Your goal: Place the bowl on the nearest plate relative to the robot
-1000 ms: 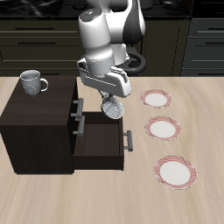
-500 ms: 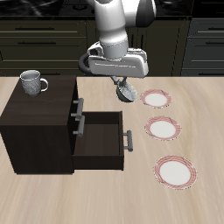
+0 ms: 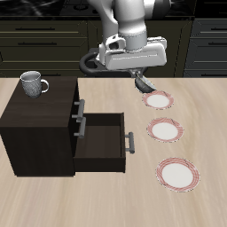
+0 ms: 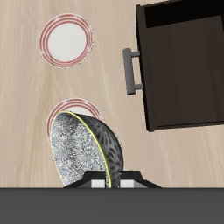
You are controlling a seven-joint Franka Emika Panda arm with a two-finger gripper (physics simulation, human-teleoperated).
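My gripper [image 3: 141, 80] is shut on the rim of the small white-grey speckled bowl [image 3: 146, 87], which hangs tilted on its side. It is in the air just above the edge of the plate farthest back [image 3: 160, 101], the one nearest the robot's base. Two identical red-rimmed plates lie nearer the table's front edge, a middle one [image 3: 165, 130] and a front one [image 3: 177, 174]. In the wrist view the bowl [image 4: 83, 149] fills the space by the gripper [image 4: 107, 181] and covers most of one plate [image 4: 77, 105]; another plate [image 4: 66, 41] lies beyond it.
A dark cabinet [image 3: 35, 124] stands beside the plates with its drawer [image 3: 102, 142] pulled open and nothing in it; it also shows in the wrist view [image 4: 179, 66]. A grey-white handled mug [image 3: 34, 83] stands on the cabinet top. Dark kitchen cupboards line the back.
The arm has carried the bowl away from above the open drawer, upward and across toward the plate farthest back. The drawer, mug and plates have not moved.
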